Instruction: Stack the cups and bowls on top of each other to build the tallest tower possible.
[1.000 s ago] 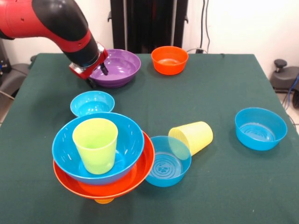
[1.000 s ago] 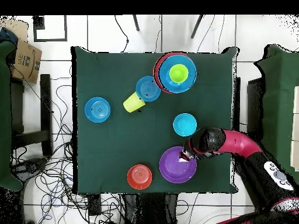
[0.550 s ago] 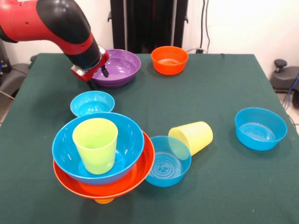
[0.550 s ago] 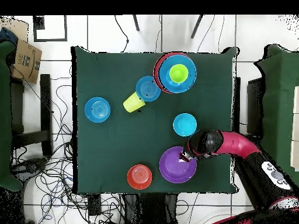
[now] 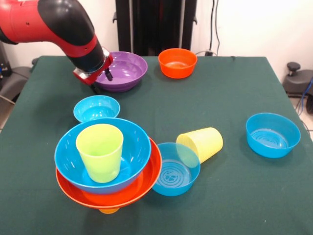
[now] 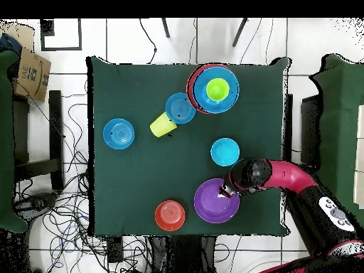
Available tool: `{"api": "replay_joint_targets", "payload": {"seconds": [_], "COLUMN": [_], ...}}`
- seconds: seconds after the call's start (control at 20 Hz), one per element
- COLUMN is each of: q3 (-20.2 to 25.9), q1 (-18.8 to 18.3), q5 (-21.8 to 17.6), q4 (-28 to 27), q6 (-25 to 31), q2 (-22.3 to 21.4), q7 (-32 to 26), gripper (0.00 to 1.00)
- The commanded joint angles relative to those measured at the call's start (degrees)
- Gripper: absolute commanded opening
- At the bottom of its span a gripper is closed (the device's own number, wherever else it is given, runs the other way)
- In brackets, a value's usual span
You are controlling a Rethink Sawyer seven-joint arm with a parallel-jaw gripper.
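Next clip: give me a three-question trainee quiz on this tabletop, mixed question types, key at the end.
1. True or false: the lime green cup stands upright inside the large blue bowl.
2. The pale yellow cup is: A upright, B lying on its side, C upside down.
3. Fill in: the hand is at the rim of the ___ bowl.

Key: 1 true. 2 B. 3 purple.

Cup (image 5: pixel 100 152) in stacked bowls (image 5: pixel 105 164)
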Motion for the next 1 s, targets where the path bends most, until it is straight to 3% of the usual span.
{"api": "replay_joint_targets", "payload": {"seconds": [0.05, 1.0], "q3": [-0.26, -0.62], "q1": [1.01, 1.29], "q5": [-2.06, -2.02], "q4": [0.01, -0.47], "q6": [-2.69, -3.50], "q2": [1.48, 2.58], "q7": [-0.64, 0.97], "gripper": [1.00, 1.00]}}
